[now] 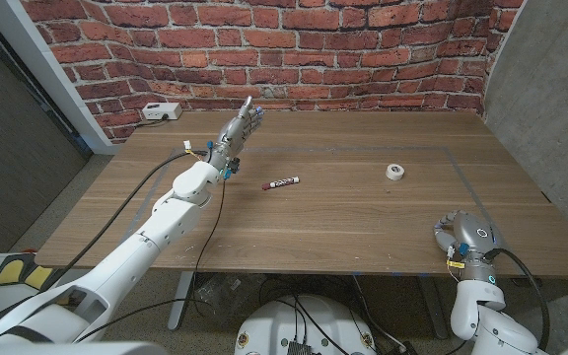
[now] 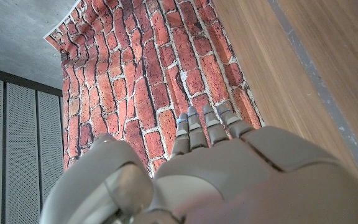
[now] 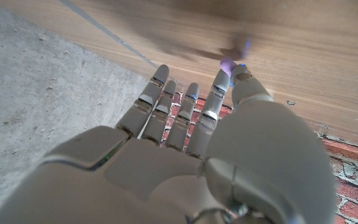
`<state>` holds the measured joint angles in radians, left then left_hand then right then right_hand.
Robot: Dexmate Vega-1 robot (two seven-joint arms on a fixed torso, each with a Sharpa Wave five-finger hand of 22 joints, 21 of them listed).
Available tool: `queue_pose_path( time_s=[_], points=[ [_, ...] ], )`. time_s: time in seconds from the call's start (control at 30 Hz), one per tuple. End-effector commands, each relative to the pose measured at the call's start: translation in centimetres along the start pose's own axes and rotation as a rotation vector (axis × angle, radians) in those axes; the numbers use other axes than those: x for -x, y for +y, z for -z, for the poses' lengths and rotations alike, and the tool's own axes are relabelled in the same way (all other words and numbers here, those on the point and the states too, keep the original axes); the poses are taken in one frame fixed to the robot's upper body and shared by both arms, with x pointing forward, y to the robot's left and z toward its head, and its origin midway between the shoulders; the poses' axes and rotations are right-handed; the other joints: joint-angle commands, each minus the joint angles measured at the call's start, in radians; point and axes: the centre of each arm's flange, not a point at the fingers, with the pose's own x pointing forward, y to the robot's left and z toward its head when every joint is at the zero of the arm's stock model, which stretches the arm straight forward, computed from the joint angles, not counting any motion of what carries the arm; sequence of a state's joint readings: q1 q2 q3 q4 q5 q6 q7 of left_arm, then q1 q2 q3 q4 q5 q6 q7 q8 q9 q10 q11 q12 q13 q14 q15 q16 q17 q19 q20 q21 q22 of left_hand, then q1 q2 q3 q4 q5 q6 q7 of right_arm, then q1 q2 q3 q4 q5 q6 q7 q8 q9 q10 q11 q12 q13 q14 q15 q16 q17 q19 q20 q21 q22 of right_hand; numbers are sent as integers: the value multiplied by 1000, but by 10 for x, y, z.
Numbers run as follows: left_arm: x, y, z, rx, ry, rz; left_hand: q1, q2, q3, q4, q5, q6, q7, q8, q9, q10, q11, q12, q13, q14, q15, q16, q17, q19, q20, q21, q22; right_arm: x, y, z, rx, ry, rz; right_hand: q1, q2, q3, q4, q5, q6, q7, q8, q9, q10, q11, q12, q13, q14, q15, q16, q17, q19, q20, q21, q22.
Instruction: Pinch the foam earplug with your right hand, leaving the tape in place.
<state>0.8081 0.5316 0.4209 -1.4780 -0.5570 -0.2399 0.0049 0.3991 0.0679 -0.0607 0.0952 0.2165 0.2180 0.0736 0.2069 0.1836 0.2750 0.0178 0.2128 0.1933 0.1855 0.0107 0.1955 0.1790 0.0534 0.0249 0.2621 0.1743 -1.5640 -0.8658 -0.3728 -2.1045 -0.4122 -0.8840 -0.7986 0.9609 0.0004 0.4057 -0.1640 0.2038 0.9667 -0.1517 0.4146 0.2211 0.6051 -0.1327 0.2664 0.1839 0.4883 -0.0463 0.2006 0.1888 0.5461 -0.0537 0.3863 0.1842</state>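
A small purple foam earplug (image 3: 228, 64) shows between the thumb tip and the nearest fingertip of my right hand (image 3: 185, 162), which is still part open just over the wood. In the head view my right hand (image 1: 461, 235) sits low at the table's front right corner. The white roll of tape (image 1: 394, 172) lies on the table farther back, well apart from that hand. My left hand (image 1: 241, 126) is raised above the far left part of the table, fingers spread and holding nothing; its fingers point toward the brick wall.
A dark red and white stick (image 1: 281, 182) lies near the table's middle. A white box (image 1: 160, 112) sits at the far left corner by the brick wall. A thin taped line (image 1: 461, 173) marks out a rectangle on the wood.
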Motion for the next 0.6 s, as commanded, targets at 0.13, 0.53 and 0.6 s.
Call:
queue_pose_path(
  time_s=[0.13, 0.53, 0.6],
  points=[
    [-4, -1, 4, 8, 6, 2, 11, 1, -3, 1, 0, 15, 0, -3, 4, 3, -1, -4, 1, 11, -3, -4, 5, 10, 2, -6, 6, 0, -16, -4, -11, -9, 52, 8, 1, 1, 9, 2, 9, 0, 5, 5, 13, 2, 3, 2, 10, -60, 7, 2, 14, -71, 9, 1],
    [-7, -1, 4, 12, 0, 4, 12, 3, -5, 1, 0, 16, 0, -4, 4, 2, -2, -5, 1, 10, -2, -5, 5, 12, 3, -9, 6, 7, -54, -13, -31, -44, 184, 8, 3, 0, 11, 2, 8, 1, 5, 5, 18, 0, 1, 2, 16, -60, 6, 2, 16, -73, 9, 2],
    [-7, 0, 4, 13, -2, 4, 13, 3, -5, 1, -1, 16, 0, -4, 4, 2, -1, -5, 1, 10, -2, -5, 5, 13, 2, -9, 6, 9, -59, -14, -35, -52, 199, 8, 3, 0, 12, 2, 8, 2, 5, 5, 19, 0, 1, 2, 18, -61, 6, 2, 17, -73, 9, 2]
  ],
)
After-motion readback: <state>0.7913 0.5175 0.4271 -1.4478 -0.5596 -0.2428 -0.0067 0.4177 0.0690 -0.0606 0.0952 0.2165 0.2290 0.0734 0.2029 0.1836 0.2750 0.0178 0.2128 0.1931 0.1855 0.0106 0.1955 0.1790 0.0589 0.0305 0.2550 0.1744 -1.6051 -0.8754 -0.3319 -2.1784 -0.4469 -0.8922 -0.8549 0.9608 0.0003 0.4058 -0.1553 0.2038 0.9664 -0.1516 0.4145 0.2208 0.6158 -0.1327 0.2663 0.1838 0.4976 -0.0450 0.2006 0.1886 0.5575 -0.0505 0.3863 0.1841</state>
